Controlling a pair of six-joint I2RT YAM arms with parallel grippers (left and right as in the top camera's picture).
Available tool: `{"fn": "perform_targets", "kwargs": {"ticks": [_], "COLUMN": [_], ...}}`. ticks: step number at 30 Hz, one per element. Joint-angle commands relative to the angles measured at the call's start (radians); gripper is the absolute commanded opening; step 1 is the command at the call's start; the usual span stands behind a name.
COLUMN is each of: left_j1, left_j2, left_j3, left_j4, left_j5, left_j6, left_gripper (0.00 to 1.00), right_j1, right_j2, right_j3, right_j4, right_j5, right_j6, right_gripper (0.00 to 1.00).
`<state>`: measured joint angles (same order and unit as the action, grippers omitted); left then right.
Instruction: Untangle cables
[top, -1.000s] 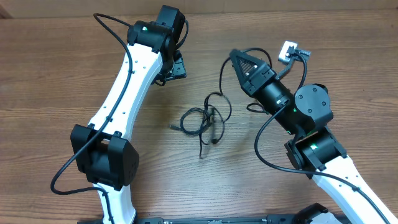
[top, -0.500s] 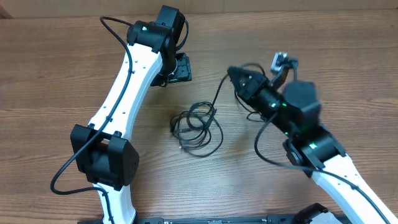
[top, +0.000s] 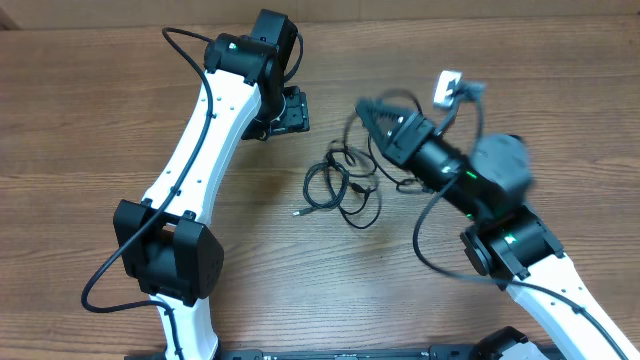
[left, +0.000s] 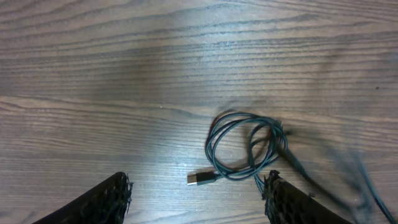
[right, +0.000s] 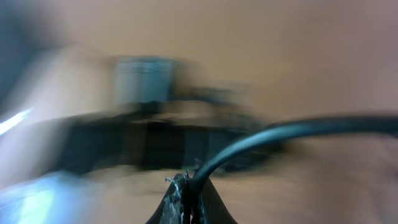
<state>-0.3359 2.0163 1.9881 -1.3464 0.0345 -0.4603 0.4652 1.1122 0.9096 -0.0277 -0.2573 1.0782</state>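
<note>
On the brown wood-grain table (top: 90, 110), the left arm's black two-finger gripper (top: 287, 112) hangs over the far middle of the surface. Its wrist view shows the two ribbed fingers (left: 107, 199) spread wide with nothing between them, so the jaws are released and empty. Just to its right and a little nearer lies the tangle of thin black cables (top: 352, 186), resting on the table in a few loose overlapping loops. One small silver-tipped plug (left: 202, 178) points out to the left of them. From the far right side of the loops a strand rises to the right arm's black gripper (top: 368, 112), which sits just above and to the right of the tangle. Though the right wrist view is badly blurred, the fingertips there are clenched on a single black cord that curves away to the right. The step in hand looks like drawing one cord out of the bundle, with the separating only just begun. The next move probably calls for the empty left gripper to come down and pin the loops, or take the plug end. The right gripper's pull would then part the cords rather than drag the whole bundle.
</note>
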Motion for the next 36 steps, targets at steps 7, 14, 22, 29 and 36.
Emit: {"fn": "perform_targets", "kwargs": {"ticks": [7, 14, 22, 29, 36], "left_j1": [0.002, 0.002, 0.002, 0.002, 0.001], "left_j2": [0.009, 0.009, 0.009, 0.009, 0.009], "left_j3": [-0.005, -0.005, -0.005, -0.005, -0.005], "left_j4": [-0.007, -0.011, -0.002, -0.007, -0.013], "left_j5": [0.011, 0.011, 0.011, 0.011, 0.122], "left_j6": [0.019, 0.019, 0.019, 0.019, 0.108], "left_gripper": [0.72, 0.72, 0.72, 0.73, 0.75], "right_j1": [-0.003, -0.003, -0.003, -0.003, -0.003], "right_j2": [0.024, 0.024, 0.027, 0.027, 0.027], "right_j3": [-0.011, -0.011, -0.011, -0.011, -0.011], "right_j4": [0.272, 0.591, 0.204, 0.967, 0.552], "right_j5": [-0.117, -0.26, -0.161, -0.396, -0.288], "right_j6": [0.182, 0.077, 0.21, 0.226, 0.06], "right_gripper": [0.04, 0.04, 0.04, 0.04, 0.04]}}
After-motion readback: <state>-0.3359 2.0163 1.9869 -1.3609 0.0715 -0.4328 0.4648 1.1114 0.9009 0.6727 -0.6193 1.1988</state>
